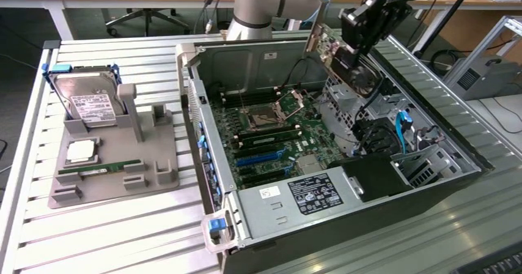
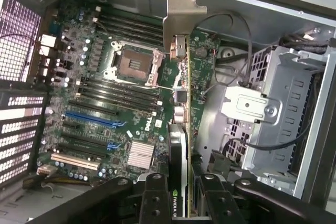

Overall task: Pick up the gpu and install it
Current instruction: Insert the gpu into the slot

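Gripper (image 1: 349, 52) clamped on gpu (image 1: 356, 75). Card held in air over open case (image 1: 202, 133), tilted (edge-on in wrist view), bracket (image 2: 181, 9) end away from fingers (image 2: 155, 195). Motherboard (image 2: 105, 93) beneath. Hard drive (image 1: 88, 103) on stand (image 1: 114, 164), exterior view's left.

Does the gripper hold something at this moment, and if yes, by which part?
Yes: the gripper holds the graphics card, pinched across its two faces at the end away from its metal bracket.
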Robot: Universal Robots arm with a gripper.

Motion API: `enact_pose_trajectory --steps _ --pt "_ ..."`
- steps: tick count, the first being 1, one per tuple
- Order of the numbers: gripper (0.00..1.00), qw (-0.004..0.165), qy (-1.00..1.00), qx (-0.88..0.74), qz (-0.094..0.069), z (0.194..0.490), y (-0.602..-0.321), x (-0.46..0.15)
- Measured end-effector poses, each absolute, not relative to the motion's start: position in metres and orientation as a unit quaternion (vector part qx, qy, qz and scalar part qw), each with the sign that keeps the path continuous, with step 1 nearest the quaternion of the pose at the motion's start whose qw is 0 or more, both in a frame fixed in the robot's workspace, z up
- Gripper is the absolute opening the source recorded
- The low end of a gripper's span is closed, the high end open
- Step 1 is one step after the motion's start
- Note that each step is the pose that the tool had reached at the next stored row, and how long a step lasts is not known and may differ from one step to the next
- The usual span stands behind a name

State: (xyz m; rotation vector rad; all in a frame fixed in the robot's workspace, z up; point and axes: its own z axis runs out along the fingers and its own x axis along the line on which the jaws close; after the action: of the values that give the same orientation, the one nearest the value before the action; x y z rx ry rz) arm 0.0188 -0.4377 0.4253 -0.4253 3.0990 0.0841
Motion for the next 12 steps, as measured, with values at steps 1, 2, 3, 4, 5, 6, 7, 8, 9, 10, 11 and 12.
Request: enact_pose_trajectory --steps 1,2,3,4,5,6,7,8,9,10,11,12 --pt "0.27 0.006 0.989 -0.146 0.027 0.4252 -0.4377 0.0188" --pt "0.27 0.005 0.987 -0.161 0.027 0.4251 -0.4377 0.0188" --pt "0.27 0.005 0.984 -0.176 0.027 0.4249 -0.4377 0.0188" --pt "0.27 0.005 0.982 -0.187 0.026 0.4248 -0.4377 0.0188" --pt "0.27 0.004 0.98 -0.196 0.026 0.4247 -0.4377 0.0188" --pt "0.27 0.004 0.978 -0.205 0.026 0.4246 -0.4377 0.0188" --pt "0.27 0.004 0.977 -0.214 0.026 0.4244 -0.4377 0.0188" --pt "0.27 0.004 0.974 -0.224 0.026 0.4243 -0.4377 0.0188" --pt "0.27 0.003 0.972 -0.232 0.026 0.4241 -0.4377 0.0188" --pt "0.27 0.003 0.97 -0.241 0.026 0.424 -0.4377 0.0188" --pt "0.27 0.003 0.968 -0.249 0.026 0.4239 -0.4377 0.0188" --pt "0.27 0.003 0.966 -0.259 0.026 0.4237 -0.4377 0.0188"
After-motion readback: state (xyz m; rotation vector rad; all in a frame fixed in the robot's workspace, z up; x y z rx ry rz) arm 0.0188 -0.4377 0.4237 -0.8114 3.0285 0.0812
